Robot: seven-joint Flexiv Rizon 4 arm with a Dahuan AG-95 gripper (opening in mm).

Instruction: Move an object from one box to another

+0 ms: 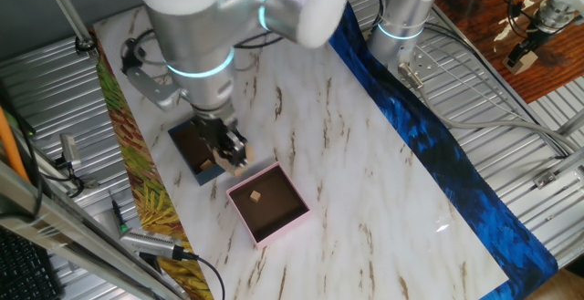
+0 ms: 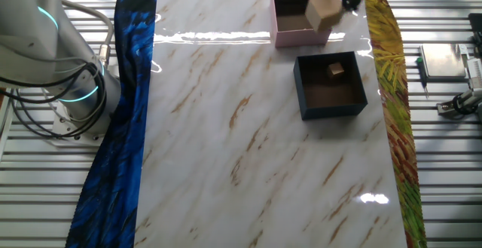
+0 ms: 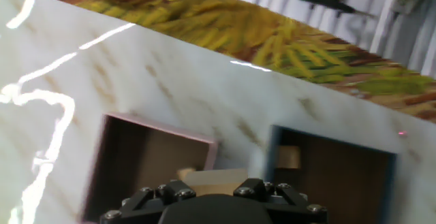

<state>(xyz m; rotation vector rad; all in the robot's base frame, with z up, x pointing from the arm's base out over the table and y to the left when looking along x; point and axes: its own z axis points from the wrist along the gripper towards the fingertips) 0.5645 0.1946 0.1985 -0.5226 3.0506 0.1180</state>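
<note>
- Far left of the other fixed view, the arm's base stands off the bench on ribbed metal, just beside a blue cloth strip running along that edge.
- Next comes the white marble bench, bare and open across its whole near half.
- The pale pink box sits at the far end, with the dark navy box just beside it, nearer the right edge.
- The jaws are clenched on a tan block, lifted above the boxes. It hangs over the pink box's wall on the navy side.
- A smaller tan cube lies inside the navy box.
- A yellow leaf-print strip borders the right edge, close to both boxes.
</note>
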